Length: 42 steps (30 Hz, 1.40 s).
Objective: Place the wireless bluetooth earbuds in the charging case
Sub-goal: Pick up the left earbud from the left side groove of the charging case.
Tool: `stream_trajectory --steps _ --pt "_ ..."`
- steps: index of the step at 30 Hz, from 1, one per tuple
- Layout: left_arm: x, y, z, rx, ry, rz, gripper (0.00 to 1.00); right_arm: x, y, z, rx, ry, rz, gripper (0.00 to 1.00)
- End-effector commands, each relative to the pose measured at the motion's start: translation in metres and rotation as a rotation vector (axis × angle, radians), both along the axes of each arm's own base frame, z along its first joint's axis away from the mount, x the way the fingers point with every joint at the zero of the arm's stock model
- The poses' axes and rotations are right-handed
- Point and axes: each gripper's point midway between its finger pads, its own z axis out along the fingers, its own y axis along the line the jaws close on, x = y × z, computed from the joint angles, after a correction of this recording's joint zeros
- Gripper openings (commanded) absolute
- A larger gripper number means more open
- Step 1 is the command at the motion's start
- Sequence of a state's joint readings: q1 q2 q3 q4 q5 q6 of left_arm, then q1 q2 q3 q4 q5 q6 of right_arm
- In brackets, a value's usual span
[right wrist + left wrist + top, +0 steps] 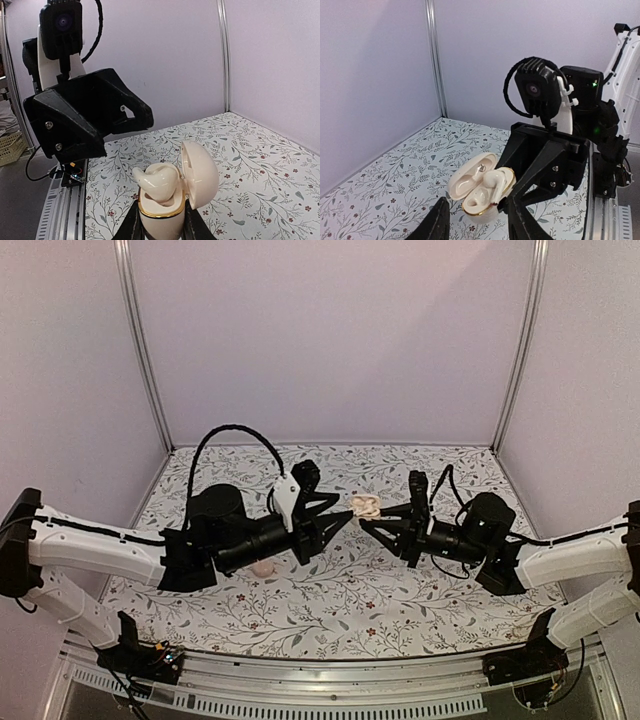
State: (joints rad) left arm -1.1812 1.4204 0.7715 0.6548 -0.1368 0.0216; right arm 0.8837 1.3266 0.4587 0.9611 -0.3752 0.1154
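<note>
The right jaws pinched the small cream rounded plastic charging case (162,223), lid open, at bottom middle. A smooth cream earbud (157,184) sat inside. The left jaws stood spread just beside it.

Floral table (400,610) with pale pink earbud (262,568)

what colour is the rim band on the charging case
Gold, on the cream charging case; clearest in the right wrist view.

Two arms were there, each with one tool: left tool (352,514) and right tool (366,526). One charging case (162,220) held one earbud (157,181). One pale pink lump (262,568) lay near left on the one surface (420,600).
</note>
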Motion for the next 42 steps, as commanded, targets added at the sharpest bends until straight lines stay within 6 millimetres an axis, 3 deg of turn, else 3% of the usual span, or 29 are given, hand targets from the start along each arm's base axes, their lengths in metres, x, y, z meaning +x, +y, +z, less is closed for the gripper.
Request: stream_trajectory --steps 1,9,18,26,34,42 --pt "0.008 0.018 -0.006 0.002 0.078 0.038 0.40 0.014 0.000 -0.006 -0.071 -0.006 -0.075 0.20" --pt "0.028 0.039 -0.065 0.014 0.275 0.031 0.40 0.015 -0.011 -0.054 -0.175 0.115 -0.121 0.19" --pt "0.039 0.044 -0.100 0.072 0.339 0.046 0.40 0.015 -0.019 -0.107 -0.308 0.281 -0.157 0.20" --pt "0.049 0.038 -0.128 0.122 0.390 0.065 0.40 0.030 -0.031 -0.148 -0.493 0.378 -0.274 0.19" --pt "0.056 0.037 -0.144 0.150 0.422 0.081 0.40 0.049 -0.043 -0.160 -0.625 0.355 -0.389 0.19" --pt "0.059 0.030 -0.151 0.167 0.461 0.037 0.40 0.047 -0.045 -0.161 -0.657 0.314 -0.373 0.20"
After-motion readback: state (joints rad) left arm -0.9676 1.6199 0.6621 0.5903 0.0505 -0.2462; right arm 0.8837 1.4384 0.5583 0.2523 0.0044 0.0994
